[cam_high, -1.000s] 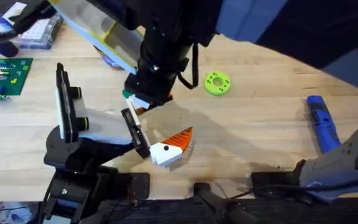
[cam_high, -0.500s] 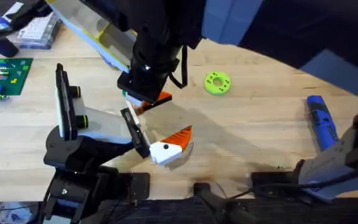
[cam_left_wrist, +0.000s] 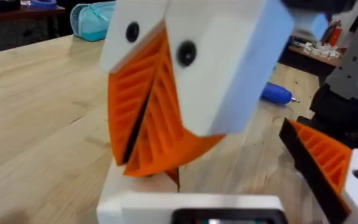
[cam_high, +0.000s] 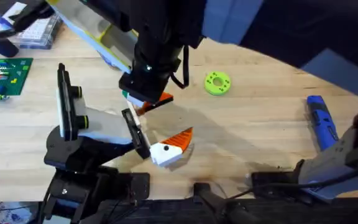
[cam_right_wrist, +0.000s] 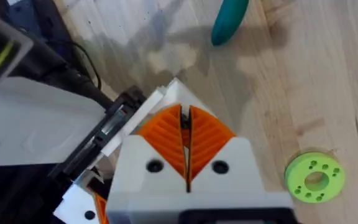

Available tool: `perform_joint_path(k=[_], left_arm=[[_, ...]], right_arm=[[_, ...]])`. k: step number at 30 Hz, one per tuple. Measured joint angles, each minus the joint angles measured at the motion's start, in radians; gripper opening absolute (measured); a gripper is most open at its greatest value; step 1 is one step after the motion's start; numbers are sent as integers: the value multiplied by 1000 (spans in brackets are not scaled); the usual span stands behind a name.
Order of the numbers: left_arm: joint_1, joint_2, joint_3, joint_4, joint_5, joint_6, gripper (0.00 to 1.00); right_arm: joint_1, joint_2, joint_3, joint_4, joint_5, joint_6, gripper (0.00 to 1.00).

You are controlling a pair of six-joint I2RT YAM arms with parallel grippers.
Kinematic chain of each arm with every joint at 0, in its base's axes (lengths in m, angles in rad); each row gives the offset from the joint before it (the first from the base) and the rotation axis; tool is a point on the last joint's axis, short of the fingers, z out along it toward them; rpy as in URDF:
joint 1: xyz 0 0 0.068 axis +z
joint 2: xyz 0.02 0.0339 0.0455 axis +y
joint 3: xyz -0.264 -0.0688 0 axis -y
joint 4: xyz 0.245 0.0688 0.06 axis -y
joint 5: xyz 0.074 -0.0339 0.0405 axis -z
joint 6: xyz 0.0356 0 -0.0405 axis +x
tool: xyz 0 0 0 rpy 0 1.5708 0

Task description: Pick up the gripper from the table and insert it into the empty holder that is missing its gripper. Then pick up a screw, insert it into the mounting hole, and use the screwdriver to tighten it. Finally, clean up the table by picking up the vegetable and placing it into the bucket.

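The left pincer (cam_left_wrist: 135, 165) is lying sideways with its orange ribbed fingers apart, and the right pincer (cam_right_wrist: 185, 124) is hanging with its pads closed on a small dark screw, above the holder. The gripper (cam_high: 168, 148), a small white plastic block with an orange ribbed triangular finger, is already set in the holder (cam_high: 98, 124), a white moulded body with flat black upright plates on the left arm. The piece is looking light, stiff and hard, probably slick on its white faces, so gripping across the flat sides of the block is seeming safer than pinching the tapering finger. The bench is looking smooth and level. The chunky blue cylindrical screwdriver (cam_high: 322, 124) is lying well apart on the right, a flat lime-green disc with holes (cam_high: 217, 83) is sitting farther back, and a green circuit board (cam_high: 4, 76) is resting at the far left.
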Motion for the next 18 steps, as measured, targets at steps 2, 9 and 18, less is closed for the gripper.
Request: perform_joint_path(k=[2, 9, 18], left_arm=[[0, 0, 0, 0, 0, 0, 990], [0, 0, 0, -1, 12, 0, 990], [0, 0, 0, -2, 15, 0, 990]], right_arm=[[0, 0, 0, -3, 0, 5, 10], [0, 0, 2, -14, -3, 15, 10], [-1, 0, 2, -21, -6, 18, 10]])
